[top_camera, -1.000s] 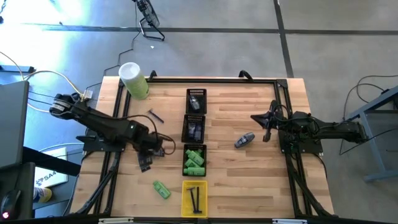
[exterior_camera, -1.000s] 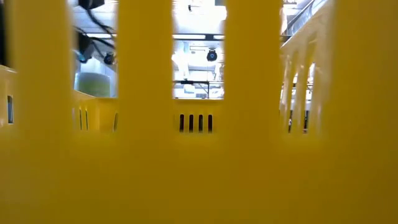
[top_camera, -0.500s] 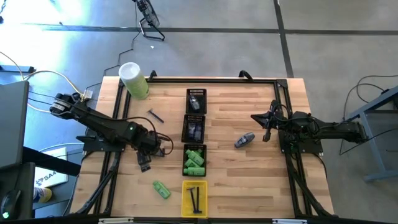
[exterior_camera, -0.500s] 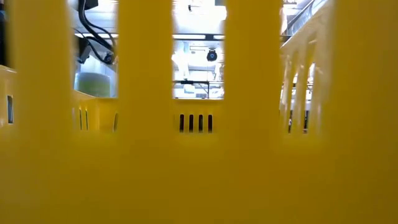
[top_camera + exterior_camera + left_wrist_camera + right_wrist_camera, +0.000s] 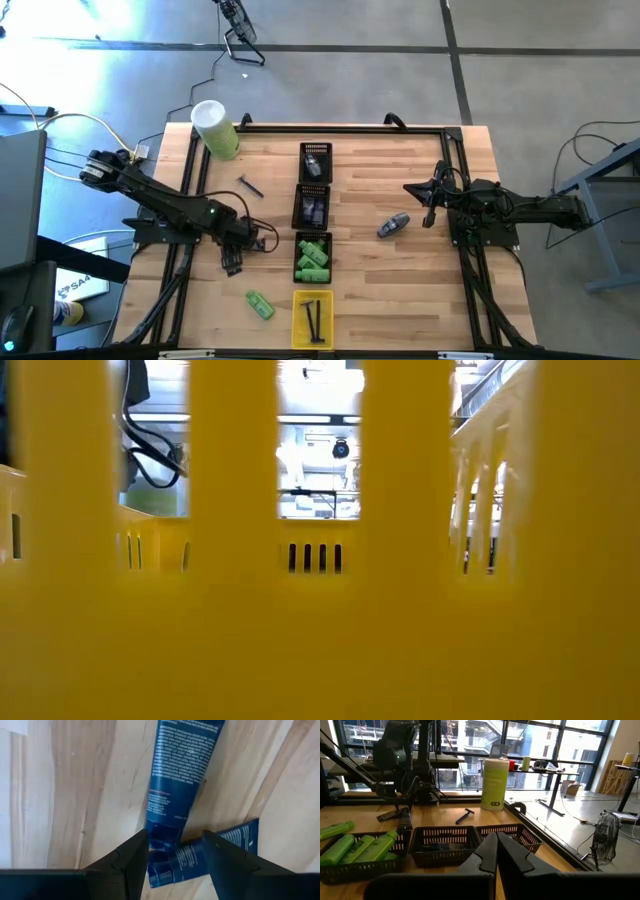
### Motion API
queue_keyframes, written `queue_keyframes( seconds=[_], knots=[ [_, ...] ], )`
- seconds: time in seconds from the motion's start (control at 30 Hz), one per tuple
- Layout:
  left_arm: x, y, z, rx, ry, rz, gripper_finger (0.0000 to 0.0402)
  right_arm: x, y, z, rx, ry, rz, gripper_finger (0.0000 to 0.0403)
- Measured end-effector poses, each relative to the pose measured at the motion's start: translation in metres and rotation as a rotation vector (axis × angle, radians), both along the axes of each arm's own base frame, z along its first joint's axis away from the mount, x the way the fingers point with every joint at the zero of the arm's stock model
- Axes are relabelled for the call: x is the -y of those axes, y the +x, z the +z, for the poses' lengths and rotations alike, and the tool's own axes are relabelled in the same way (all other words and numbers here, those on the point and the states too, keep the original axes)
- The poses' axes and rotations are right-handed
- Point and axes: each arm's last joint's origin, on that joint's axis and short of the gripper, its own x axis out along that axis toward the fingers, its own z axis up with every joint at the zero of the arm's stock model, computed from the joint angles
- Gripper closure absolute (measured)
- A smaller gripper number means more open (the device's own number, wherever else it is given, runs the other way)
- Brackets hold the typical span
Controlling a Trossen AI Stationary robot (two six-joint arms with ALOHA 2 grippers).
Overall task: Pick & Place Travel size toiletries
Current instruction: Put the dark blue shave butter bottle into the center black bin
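Two dark blue tubes lie flat on the wooden table, one [image 5: 182,765] overlapping the other [image 5: 225,840]. My left gripper [image 5: 175,839] [image 5: 236,252] points down over them, open, its fingers on either side of the upper tube's cap end [image 5: 162,831]. I see no touch. A green bottle [image 5: 259,305], a grey-blue oval piece [image 5: 393,225] and a thin dark stick [image 5: 249,186] lie loose on the table. My right gripper [image 5: 428,205] [image 5: 496,845] waits at the right, shut and level.
A column of trays runs down the table's middle: two black ones [image 5: 315,162] [image 5: 312,207], a black one with green bottles [image 5: 313,258] and a yellow one [image 5: 313,320] with dark sticks, whose wall [image 5: 320,630] fills the low view. A pale-green cylinder [image 5: 215,128] stands at the far left.
My left gripper has come down toward the dark blue tubes, still pointing down, with its fingers no nearer together. The tubes have not moved.
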Motion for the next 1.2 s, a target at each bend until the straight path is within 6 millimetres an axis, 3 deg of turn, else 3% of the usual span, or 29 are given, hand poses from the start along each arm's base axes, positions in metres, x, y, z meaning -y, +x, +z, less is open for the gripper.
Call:
queue_keyframes(
  seconds=[0.47, 0.8, 1.2],
  knots=[
    [0.0, 0.001, -0.001, 0.018, 0.015, -0.016, 0.0224, 0.0, 0.0, 0.001, 0.007, 0.0, 0.0, 0.0401],
    [-0.002, -0.006, -0.028, 0.048, -0.032, 0.013, 0.0224, 0.0, 0.0, 0.001, 0.007, 0.0, 0.0, 0.0401],
    [-0.002, -0.006, -0.031, 0.063, -0.019, 0.039, 0.0224, 0.0, 0.0, 0.001, 0.007, 0.0, 0.0, 0.0401]
  ],
)
